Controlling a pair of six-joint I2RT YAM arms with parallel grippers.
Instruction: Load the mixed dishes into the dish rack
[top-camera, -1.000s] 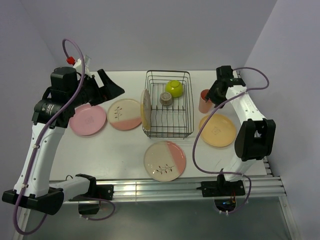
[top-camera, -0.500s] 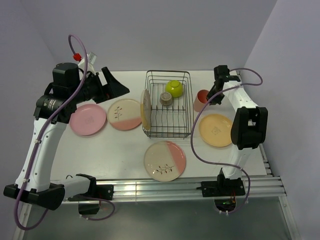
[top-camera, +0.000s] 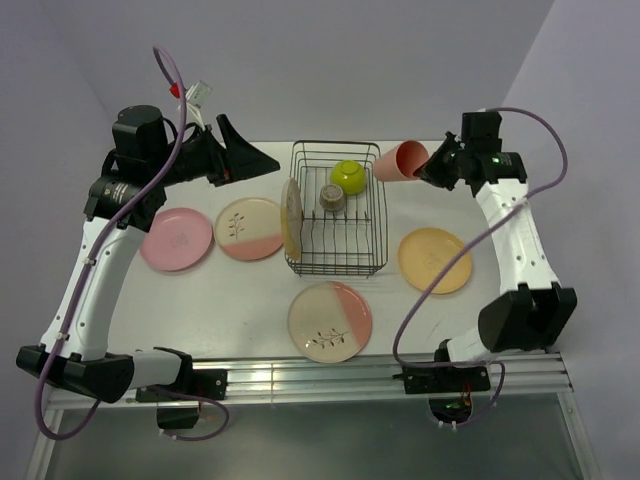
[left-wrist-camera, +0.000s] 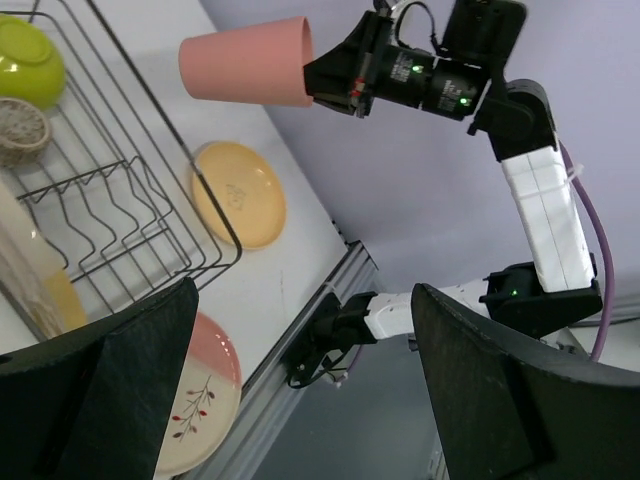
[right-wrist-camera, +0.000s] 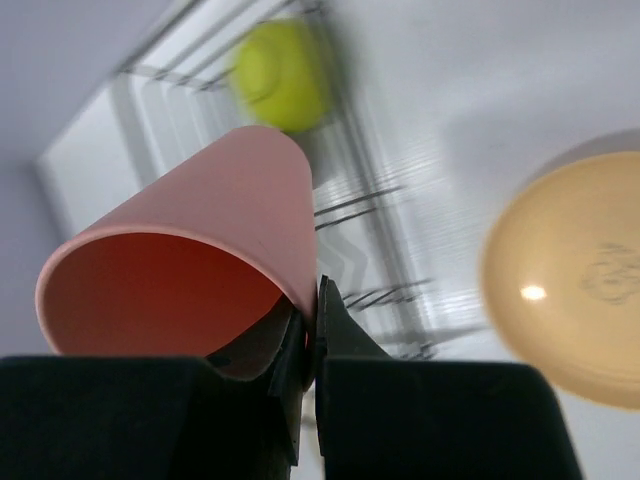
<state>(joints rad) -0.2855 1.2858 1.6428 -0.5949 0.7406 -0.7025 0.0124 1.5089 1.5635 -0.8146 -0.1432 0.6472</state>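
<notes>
top ext | R end effector (top-camera: 430, 166) clamped on tumbler (top-camera: 400, 160) rim | tumbler sideways, near rack (top-camera: 336, 262)

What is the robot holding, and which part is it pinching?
The right tool holds the salmon-pink tumbler in the air, pinching its rim wall, one finger inside the mouth and one outside. The left tool is open and holds nothing.

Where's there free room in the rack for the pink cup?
The rack's near half is bare for the pink cup, between the standing plate on its left and the grey cup and green bowl behind. The far end is crowded.
</notes>
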